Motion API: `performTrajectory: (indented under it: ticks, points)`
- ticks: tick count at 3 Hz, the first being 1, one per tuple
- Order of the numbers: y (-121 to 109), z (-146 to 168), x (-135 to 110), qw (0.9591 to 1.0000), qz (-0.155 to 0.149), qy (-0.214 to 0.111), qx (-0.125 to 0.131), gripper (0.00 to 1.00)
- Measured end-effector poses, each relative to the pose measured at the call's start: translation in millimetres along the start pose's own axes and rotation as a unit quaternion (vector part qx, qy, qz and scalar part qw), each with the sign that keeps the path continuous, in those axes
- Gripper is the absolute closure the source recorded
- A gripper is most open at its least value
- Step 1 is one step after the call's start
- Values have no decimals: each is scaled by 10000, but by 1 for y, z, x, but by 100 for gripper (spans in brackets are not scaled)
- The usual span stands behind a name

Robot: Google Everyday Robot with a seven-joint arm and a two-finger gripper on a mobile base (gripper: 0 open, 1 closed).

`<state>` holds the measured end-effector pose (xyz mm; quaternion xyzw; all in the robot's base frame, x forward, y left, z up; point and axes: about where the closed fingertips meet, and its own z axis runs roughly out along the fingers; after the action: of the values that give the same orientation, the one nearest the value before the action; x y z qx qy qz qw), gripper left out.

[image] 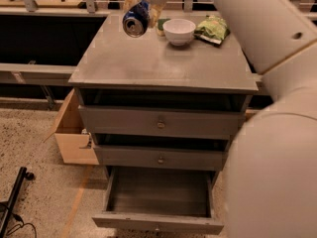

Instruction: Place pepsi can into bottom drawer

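Observation:
The pepsi can (135, 20) is dark blue with a silver end facing me. It hangs tilted in the air above the back left of the grey cabinet top (158, 63). My gripper (141, 6) is shut on the can from above, at the top of the view. The bottom drawer (158, 202) is pulled open below the two other drawers, and its grey inside is bare. My big white arm fills the right side of the view.
A white bowl (179, 30) and a green chip bag (212, 29) sit at the back of the cabinet top. The top drawer (161, 123) and middle drawer (160, 157) are nearly closed. A cardboard box (72, 133) stands on the floor to the left.

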<state>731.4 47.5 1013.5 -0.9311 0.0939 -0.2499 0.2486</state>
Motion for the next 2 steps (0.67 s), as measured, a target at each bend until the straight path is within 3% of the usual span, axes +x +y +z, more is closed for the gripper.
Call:
performTrajectory:
  ticks: [1, 2]
  points:
    - [26, -10, -38, 9997, -56, -200, 124, 100]
    - [56, -14, -77, 9997, 92, -238, 36, 100]
